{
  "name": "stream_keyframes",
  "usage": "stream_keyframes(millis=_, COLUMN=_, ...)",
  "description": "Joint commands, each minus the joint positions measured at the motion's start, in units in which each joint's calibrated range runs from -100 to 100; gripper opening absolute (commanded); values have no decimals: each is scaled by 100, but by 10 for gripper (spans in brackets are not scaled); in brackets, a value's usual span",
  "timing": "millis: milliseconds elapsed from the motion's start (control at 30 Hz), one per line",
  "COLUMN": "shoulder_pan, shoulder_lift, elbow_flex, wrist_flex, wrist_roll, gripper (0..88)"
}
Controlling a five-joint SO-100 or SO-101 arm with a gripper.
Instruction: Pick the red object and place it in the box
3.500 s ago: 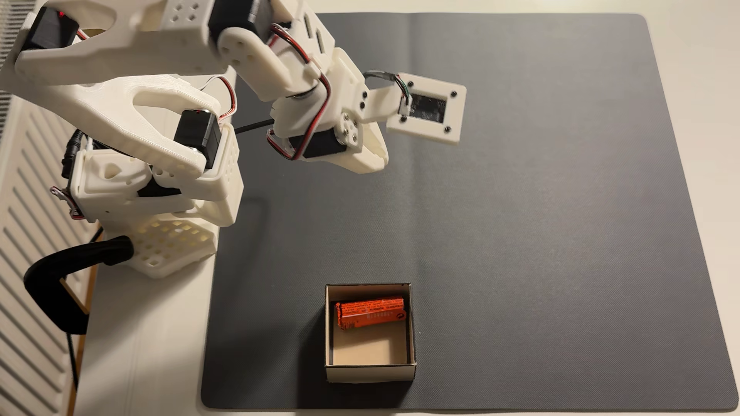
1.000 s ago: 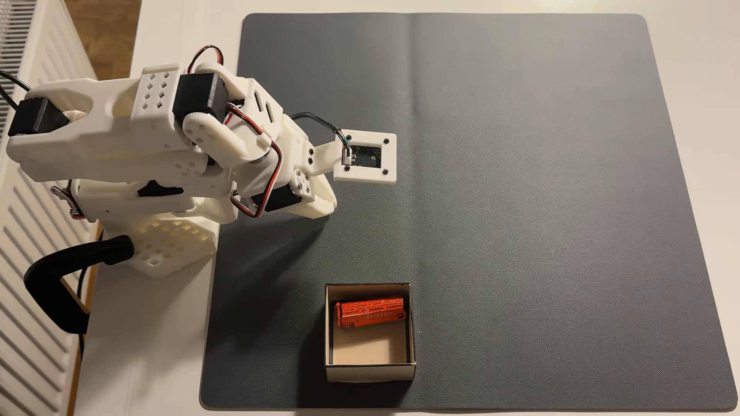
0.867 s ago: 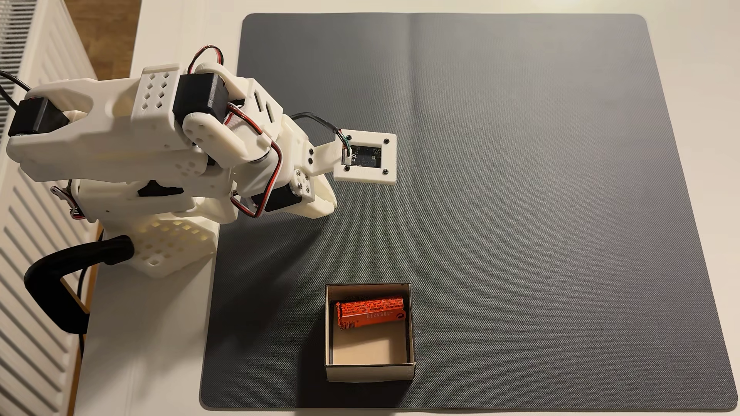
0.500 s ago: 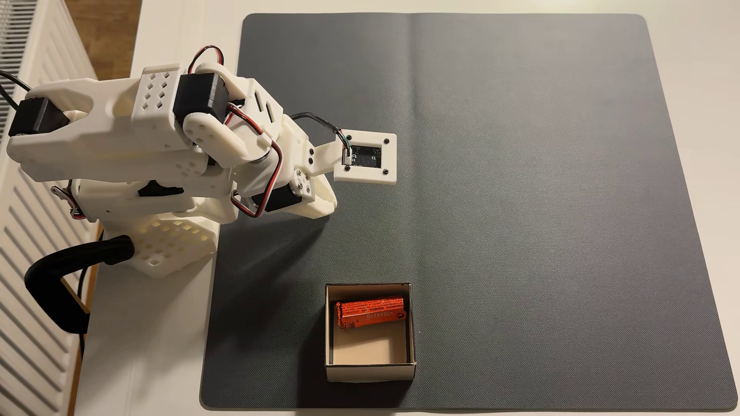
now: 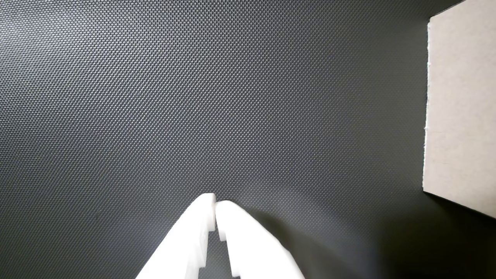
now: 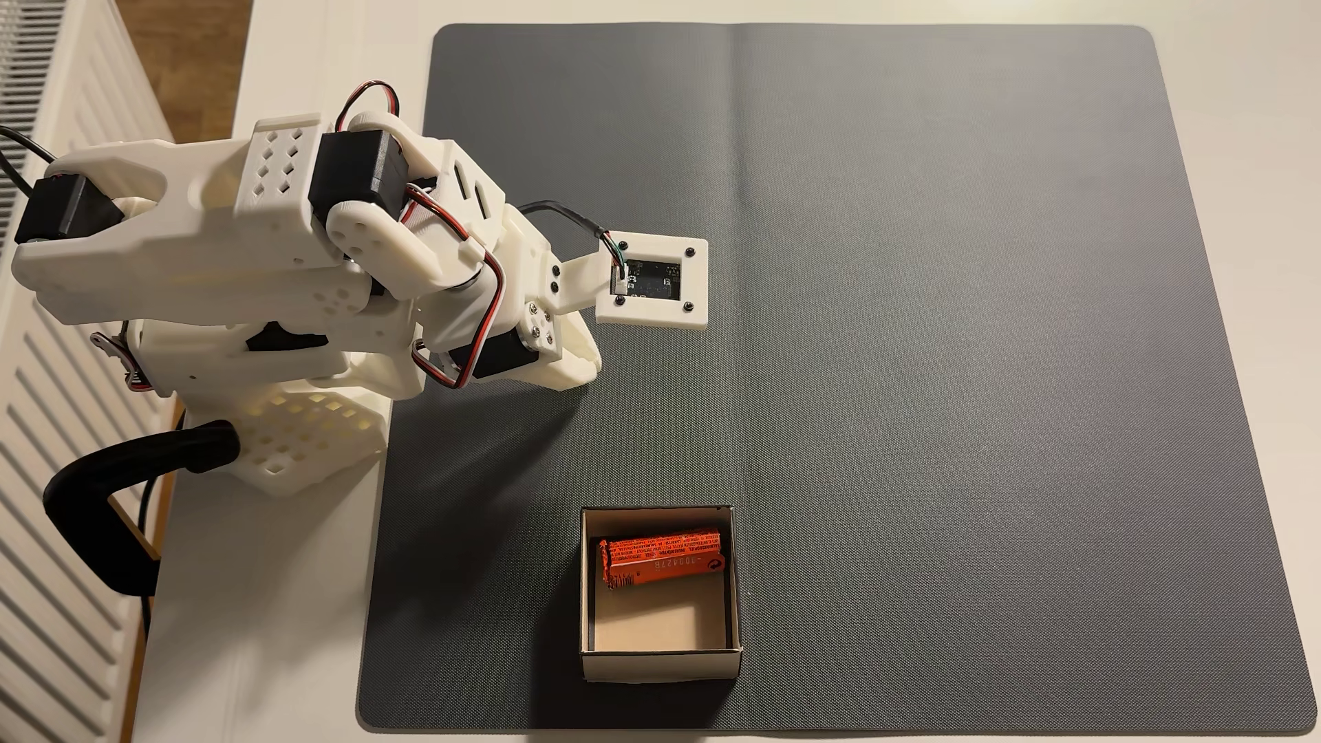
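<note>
The red object [image 6: 661, 561], an orange-red cylinder with dark print, lies on its side inside the box [image 6: 657, 666], against the far wall. The box stands on the mat near the bottom edge of the fixed view. My gripper [image 6: 580, 366] is folded back close to the arm's base, well up and left of the box. In the wrist view the gripper [image 5: 215, 202] is shut with nothing between its white fingers, low over bare mat. A pale outer wall of the box [image 5: 461, 116] shows at the right edge of that view.
A dark grey mat [image 6: 929, 357] covers most of the white table. The arm's base is held by a black clamp [image 6: 107, 500] at the table's left edge. A white radiator [image 6: 43, 443] stands beyond that edge.
Since 3.5 s ago the arm has drawn back and folded down toward its base. Over the last second nothing has moved; the red object lies in the box throughout.
</note>
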Motion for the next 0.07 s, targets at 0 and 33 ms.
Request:
stream_keyframes(millis=0, shoulder_pan=0, shoulder_lift=58, elbow_flex=55, wrist_flex=100, wrist_roll=20, gripper=11)
stream_keyframes(millis=33, shoulder_pan=0, shoulder_lift=58, elbow_flex=55, wrist_flex=100, wrist_roll=20, gripper=11)
